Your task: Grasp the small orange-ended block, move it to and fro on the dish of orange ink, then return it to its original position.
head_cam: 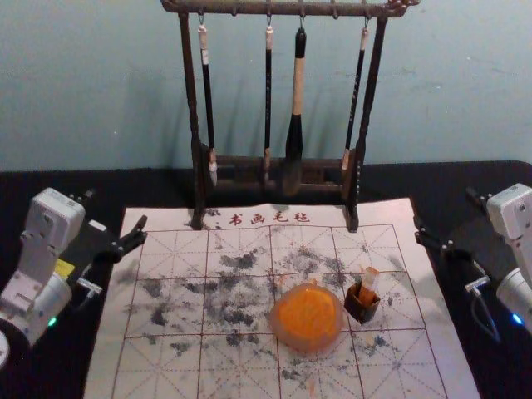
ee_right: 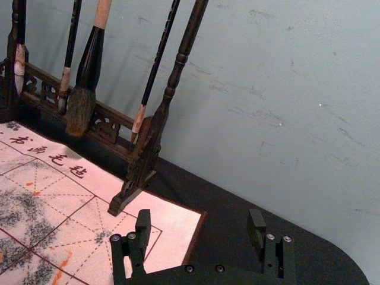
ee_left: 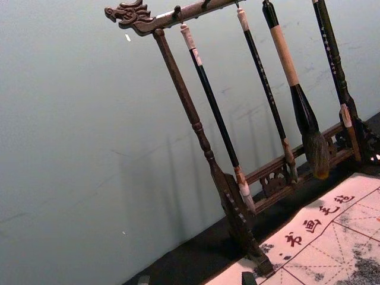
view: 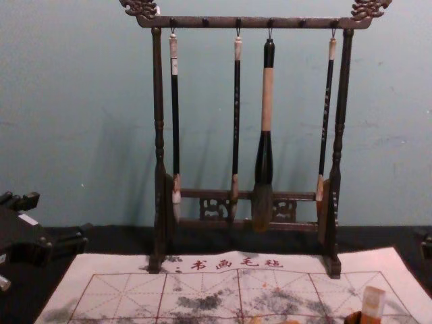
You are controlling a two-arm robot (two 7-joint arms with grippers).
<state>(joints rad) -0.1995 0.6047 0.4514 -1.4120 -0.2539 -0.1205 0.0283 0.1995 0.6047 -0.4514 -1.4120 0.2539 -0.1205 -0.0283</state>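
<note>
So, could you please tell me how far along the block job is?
Nothing looks clearly done: the orange-ended block sits in the small dark holder, right of the dish of orange ink. Nothing is in hand; the left gripper and right gripper are open and empty at the sides. Grasping, inking and returning it are probably left, though a finished round can't be ruled out.

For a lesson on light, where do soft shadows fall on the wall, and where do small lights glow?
Head view: faint shadows on the wall left of the brush rack, a green light on the left arm, a blue light on the right; chest view and left wrist view: soft shadows on the wall too.
</note>
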